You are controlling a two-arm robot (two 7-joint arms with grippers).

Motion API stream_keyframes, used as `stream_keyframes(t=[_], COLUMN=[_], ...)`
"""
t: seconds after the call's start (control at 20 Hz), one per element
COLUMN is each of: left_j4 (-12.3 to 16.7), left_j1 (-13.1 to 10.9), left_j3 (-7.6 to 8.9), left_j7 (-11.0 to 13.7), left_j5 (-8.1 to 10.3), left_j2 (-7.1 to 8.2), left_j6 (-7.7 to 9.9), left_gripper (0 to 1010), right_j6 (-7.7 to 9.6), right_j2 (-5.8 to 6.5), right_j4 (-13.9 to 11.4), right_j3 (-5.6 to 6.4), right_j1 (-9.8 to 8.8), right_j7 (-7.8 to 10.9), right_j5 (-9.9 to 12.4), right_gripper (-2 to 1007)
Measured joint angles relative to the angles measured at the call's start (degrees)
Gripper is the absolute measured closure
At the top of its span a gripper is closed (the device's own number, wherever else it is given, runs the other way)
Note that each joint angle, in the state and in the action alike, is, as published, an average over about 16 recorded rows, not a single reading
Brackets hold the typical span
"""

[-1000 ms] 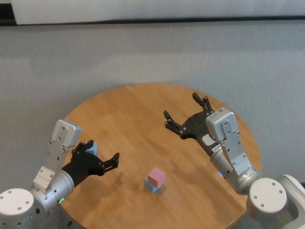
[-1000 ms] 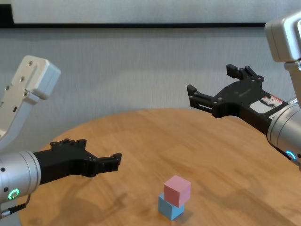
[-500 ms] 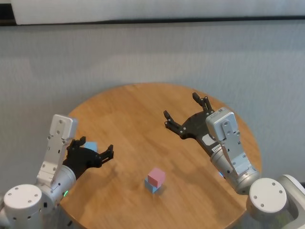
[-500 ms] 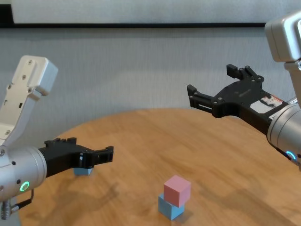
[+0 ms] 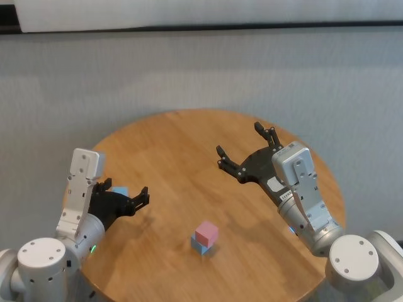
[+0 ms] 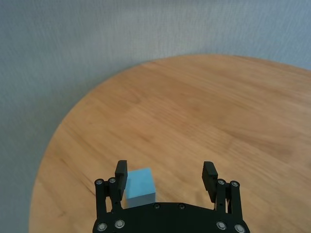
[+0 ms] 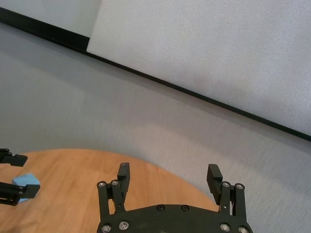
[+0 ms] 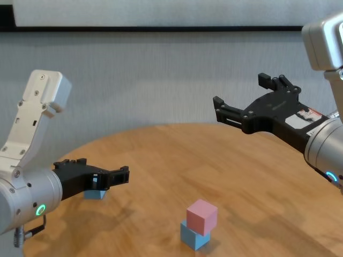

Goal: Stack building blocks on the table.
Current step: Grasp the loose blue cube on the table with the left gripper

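The round table (image 5: 189, 151) has a light brown wood-grain top. Near its middle, a pink cube (image 5: 206, 233) sits on a light blue cube (image 5: 201, 246). A second light blue cube (image 6: 140, 185) lies at the left. Both the left gripper (image 8: 102, 177) and right gripper (image 5: 244, 148) are black, on silver-grey arms. The wall behind is plain grey with a black stripe.

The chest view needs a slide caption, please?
Open left gripper nears a loose blue cube; pink cube already stacked.

Loose blue cube (image 8: 95, 193) half hidden behind the left end effector (image 8: 99, 173); worktop's (image 8: 257, 176) near edge cut off.
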State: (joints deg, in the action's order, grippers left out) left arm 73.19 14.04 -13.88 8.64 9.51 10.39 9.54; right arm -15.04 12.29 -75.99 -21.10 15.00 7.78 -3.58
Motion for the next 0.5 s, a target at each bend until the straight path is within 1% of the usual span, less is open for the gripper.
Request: stream_keyframes(t=[0.5], left_j4=[-2.7], left_j1=[0.5], left_j3=[1.27], left_j7=[0.3], left_j5=[-1.17], left_j2=[-0.84], left_j6=[-1.35], left_gripper=[8], right_j6=[0.0], right_j2=[0.0], right_j4=[0.0], right_j3=[0.0], right_j1=[0.0], right_j7=[0.0], right_j5=[0.0], right_gripper=[4])
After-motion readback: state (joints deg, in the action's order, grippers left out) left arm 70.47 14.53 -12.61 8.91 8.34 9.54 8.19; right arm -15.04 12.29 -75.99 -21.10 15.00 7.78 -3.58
